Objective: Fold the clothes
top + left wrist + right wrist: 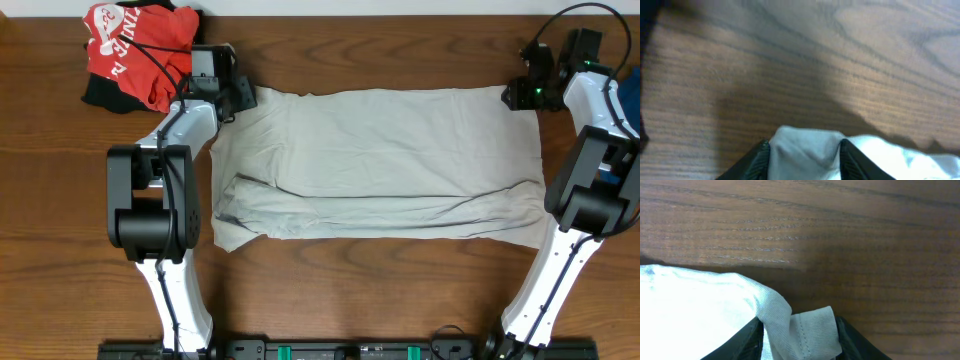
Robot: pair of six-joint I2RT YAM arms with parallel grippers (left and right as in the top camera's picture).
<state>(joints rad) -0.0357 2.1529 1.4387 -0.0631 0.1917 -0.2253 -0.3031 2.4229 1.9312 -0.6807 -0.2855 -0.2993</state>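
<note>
Your left pincer point(805, 162) is opening at a corner of the pale beige shirt point(375, 165), with a fold of cloth bunched between its two dark fingers point(757, 162). Your right pincer point(800, 340) is part open at the shirt, with a stitched hem corner that puckers up between the fingers. From overhead, the two pincers sit at the shirt's far corners, one on each side. The shirt lies spread wide across the middle of the bench point(400, 300), wrinkled, with a fold ridge near its near edge. Past the left pincer, at the far left of the bench, a red garment point(130, 45) with white lettering lies in a heap
</note>
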